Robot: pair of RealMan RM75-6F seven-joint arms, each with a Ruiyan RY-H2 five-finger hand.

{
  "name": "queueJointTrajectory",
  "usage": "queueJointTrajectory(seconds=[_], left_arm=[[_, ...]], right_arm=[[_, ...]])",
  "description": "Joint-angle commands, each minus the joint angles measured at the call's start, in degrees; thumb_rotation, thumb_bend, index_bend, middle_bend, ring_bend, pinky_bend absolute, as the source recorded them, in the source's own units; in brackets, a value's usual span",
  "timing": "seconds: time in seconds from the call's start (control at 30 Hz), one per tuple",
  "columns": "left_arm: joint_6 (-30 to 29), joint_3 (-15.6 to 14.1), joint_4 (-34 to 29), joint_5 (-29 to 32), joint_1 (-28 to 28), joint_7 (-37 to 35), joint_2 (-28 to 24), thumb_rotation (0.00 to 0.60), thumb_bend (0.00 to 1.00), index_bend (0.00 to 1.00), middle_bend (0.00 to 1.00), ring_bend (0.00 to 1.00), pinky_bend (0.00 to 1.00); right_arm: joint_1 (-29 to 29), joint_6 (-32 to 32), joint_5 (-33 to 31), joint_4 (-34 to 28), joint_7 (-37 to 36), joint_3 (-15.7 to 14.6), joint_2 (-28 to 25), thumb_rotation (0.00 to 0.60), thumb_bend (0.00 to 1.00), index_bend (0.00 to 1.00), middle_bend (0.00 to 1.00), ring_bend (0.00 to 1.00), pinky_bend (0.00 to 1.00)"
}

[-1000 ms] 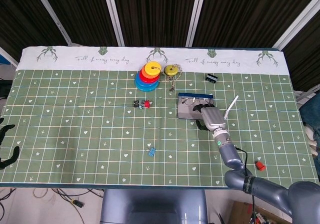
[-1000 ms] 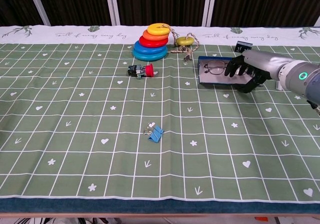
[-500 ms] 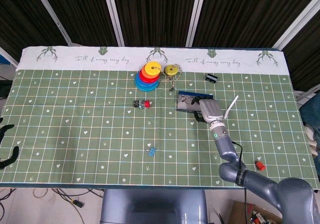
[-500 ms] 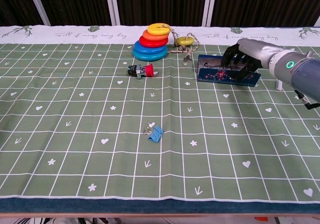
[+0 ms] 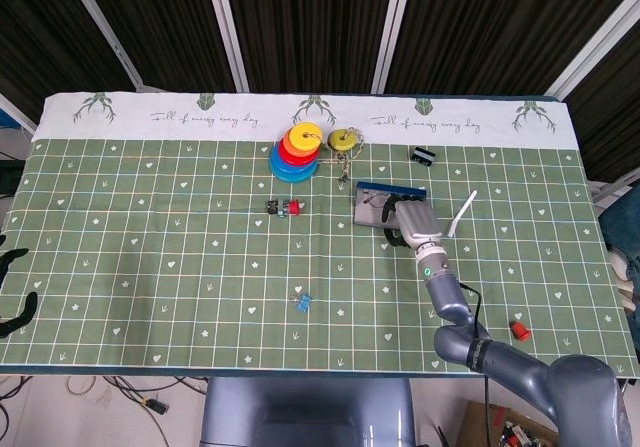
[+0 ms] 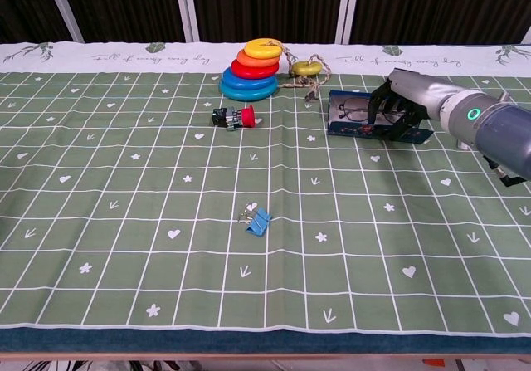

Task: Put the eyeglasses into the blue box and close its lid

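Two lines of cursive script run along the white border of the cloth (image 5: 150, 227) covering the bench; the left one appears to read "Full of energy every day", and the right one is too small to read with certainty. Deer-head and leaf motifs sit between the lines.

The blue box (image 6: 348, 120) lies on the green grid right of centre, its front wall showing a small floral pattern in the chest view. The lid (image 5: 392, 189) is a blue strip along the far edge, not fully down. The eyeglasses (image 6: 354, 110) lie inside the box, thin dark frames partly visible in front of the fingers (image 6: 383, 105).

The right robot hand (image 6: 406, 99) rests over the right part of the box, dark fingers curled down onto it; whether they grip the lid cannot be told. The left robot hand (image 5: 12, 297) shows only as dark fingers at the left frame edge, spread and holding nothing.

A ring stack (image 6: 251, 68) stands well left of the box.
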State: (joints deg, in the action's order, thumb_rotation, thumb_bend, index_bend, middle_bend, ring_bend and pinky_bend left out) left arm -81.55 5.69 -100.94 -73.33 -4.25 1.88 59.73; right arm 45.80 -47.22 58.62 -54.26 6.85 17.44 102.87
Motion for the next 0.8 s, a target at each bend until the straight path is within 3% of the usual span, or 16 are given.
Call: queueJointTrajectory(seconds=[0.03, 0.5, 0.8], left_arm=[[0.0, 0.0, 0.0, 0.0, 0.0, 0.0, 0.0, 0.6, 0.41, 0.19, 0.02, 0.0, 0.0], [0.0, 0.0, -0.1, 0.0, 0.0, -0.1, -0.1, 0.6, 0.41, 0.2, 0.02, 0.0, 0.0], [-0.1, -0.1, -0.1, -0.2, 0.0, 0.2, 0.0, 0.6, 0.41, 0.2, 0.02, 0.0, 0.0]], right_arm=[[0.0, 0.0, 0.0, 0.1, 0.0, 0.0, 0.1, 0.6, 0.47, 0.54, 0.31, 0.28, 0.23], [-0.9, 2.3, -2.0, -2.1, -3.1, 1.3, -0.9, 0.6, 0.56, 0.64, 0.33, 0.29, 0.23], [-4.4, -1.8, 1.5, -13.1, -2.6, -1.1, -6.8, 0.6, 0.57, 0.66, 0.29, 0.26, 0.23]])
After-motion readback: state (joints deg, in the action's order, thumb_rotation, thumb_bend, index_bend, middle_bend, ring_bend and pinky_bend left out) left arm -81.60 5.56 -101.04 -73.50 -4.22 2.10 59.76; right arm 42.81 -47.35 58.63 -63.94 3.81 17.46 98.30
